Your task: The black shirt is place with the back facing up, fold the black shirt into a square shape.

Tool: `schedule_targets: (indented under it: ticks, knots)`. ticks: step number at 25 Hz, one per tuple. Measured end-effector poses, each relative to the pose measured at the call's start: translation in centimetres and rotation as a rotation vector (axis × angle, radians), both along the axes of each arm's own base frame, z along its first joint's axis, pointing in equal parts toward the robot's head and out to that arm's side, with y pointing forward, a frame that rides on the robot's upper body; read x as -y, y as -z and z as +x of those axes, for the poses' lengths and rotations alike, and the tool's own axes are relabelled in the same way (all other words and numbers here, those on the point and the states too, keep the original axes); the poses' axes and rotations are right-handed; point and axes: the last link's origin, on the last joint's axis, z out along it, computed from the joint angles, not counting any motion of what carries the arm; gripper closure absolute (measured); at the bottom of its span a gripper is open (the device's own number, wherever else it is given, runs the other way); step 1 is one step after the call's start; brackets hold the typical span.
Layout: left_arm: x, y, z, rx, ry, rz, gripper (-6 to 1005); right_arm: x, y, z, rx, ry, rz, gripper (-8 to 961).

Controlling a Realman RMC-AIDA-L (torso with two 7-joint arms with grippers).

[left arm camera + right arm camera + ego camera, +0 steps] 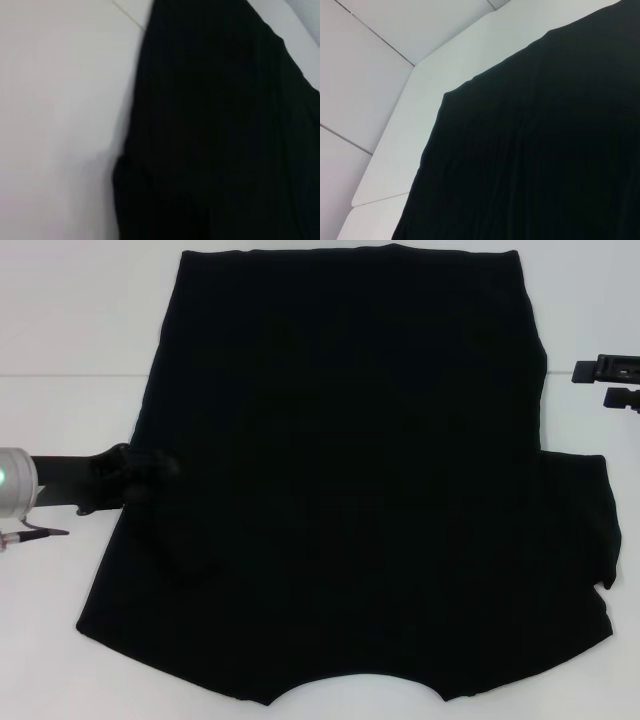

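Observation:
The black shirt [350,470] lies spread flat on the white table [60,320], plain side up, no letters showing. Its hem is at the far side and its neck notch at the near edge. Its right sleeve [580,530] sticks out flat. The left sleeve is folded inward and makes a raised ridge [185,540]. My left gripper [150,472] is low at the shirt's left edge, dark against the cloth. My right gripper [600,382] is open and empty, off the shirt's right edge. The shirt fills only part of the left wrist view [225,125] and the right wrist view [545,150].
The table is made of joined white panels with thin seams [70,375]. Bare table shows to the left [60,100] and right of the shirt. The table's angled far corner and edge show in the right wrist view [415,67].

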Motion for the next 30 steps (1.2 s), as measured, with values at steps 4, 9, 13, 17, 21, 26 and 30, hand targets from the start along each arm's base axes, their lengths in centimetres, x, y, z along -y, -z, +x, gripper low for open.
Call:
schedule_targets:
  ticks: [4, 9, 13, 17, 21, 26, 30]
  knots:
    - [-0.4, 1.1, 1.3, 0.012, 0.046, -0.038, 399, 0.0, 0.0, 0.0, 0.001, 0.001, 0.003, 100]
    - [-0.5, 2.7, 3.5, 0.041, 0.135, -0.106, 399, -0.1, 0.0, 0.0, 0.002, 0.002, 0.004, 100]
    - [-0.2, 2.2, 3.8, 0.074, 0.158, -0.105, 399, -0.1, 0.0, 0.0, 0.002, 0.002, 0.005, 100]
    - [0.5, 0.2, 2.0, 0.086, 0.104, -0.036, 399, -0.1, 0.0, 0.0, 0.002, 0.002, 0.006, 100]
    - [1.3, -1.4, -0.1, 0.068, 0.019, 0.003, 399, -0.1, 0.0, 0.0, 0.002, 0.002, 0.005, 100]
    - [1.8, -2.3, -1.8, 0.038, -0.05, 0.046, 400, -0.1, 0.0, -0.1, 0.002, 0.0, 0.005, 99]
    - [2.0, -2.3, -2.5, 0.015, -0.074, 0.052, 405, -0.1, 0.0, -0.1, 0.002, 0.0, 0.005, 99]
